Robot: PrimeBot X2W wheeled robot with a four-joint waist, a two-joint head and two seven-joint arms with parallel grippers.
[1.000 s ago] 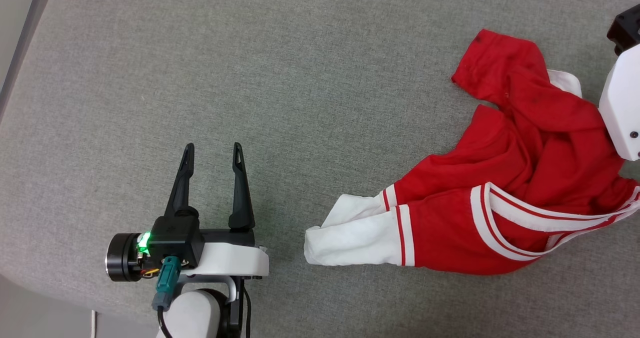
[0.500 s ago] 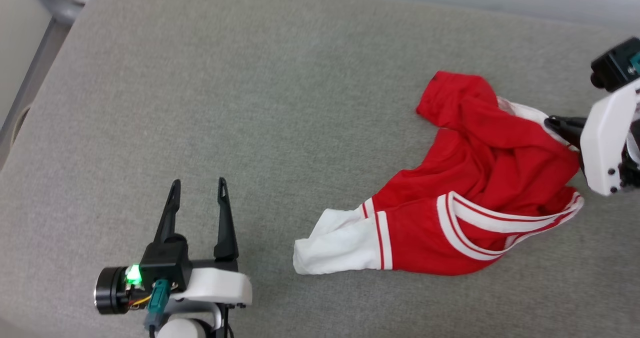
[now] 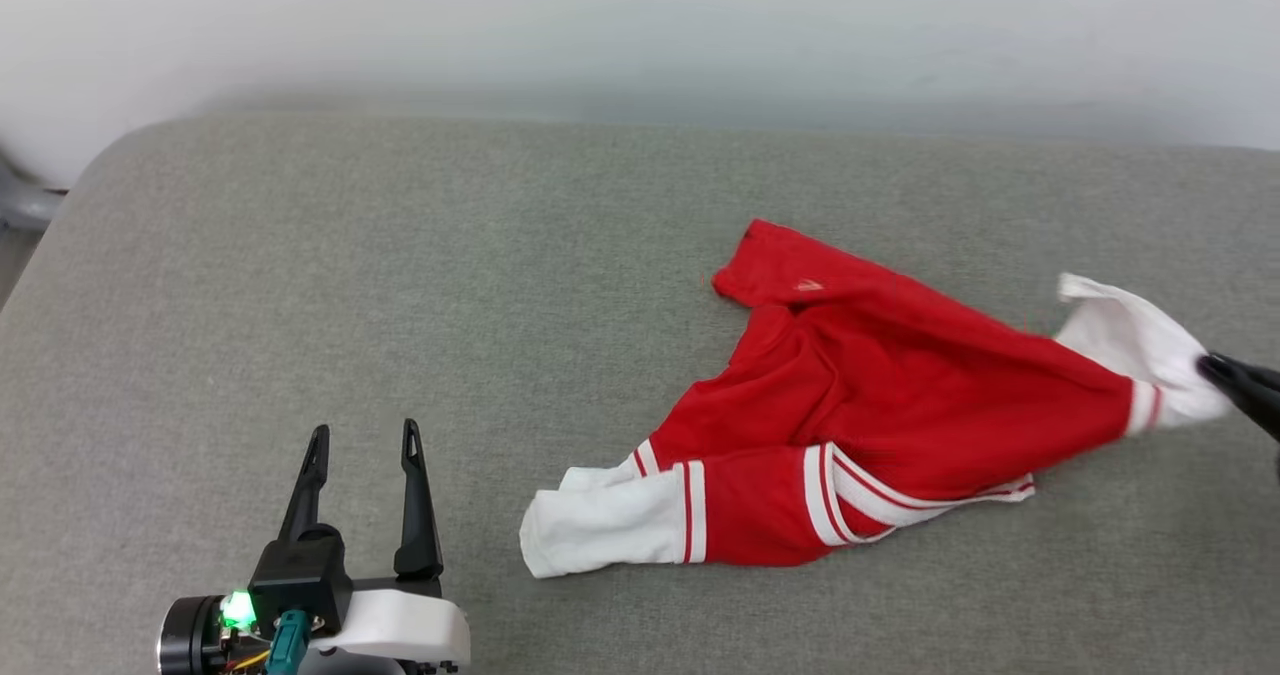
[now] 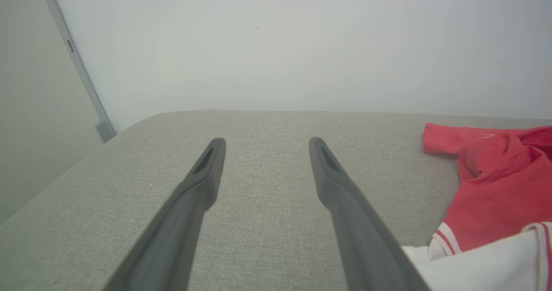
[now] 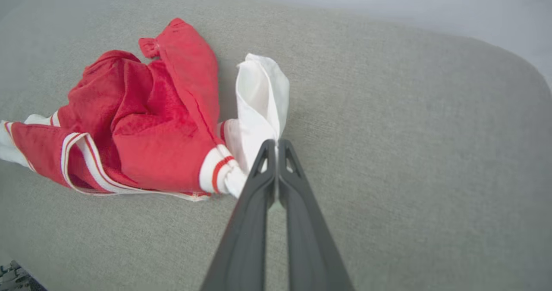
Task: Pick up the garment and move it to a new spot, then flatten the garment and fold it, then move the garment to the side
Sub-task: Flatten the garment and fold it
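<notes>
One thin pinch only: right gripper [image 5: 276, 143] clamps a white corner of the red jersey [image 3: 880, 405], crumpled toward the right edge of the grey cushion [image 3: 400, 255], left gripper [image 3: 362, 437] gaping and empty; cloth could slip free on lifting.

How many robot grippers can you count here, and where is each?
2. The left gripper stands open at the head view's lower left, beside the garment; the right gripper is shut on the garment's white end at the right edge.

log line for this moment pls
phase: pick up | right gripper: shut on garment white corner | left gripper: open, empty | garment: crumpled on grey cushion
</notes>
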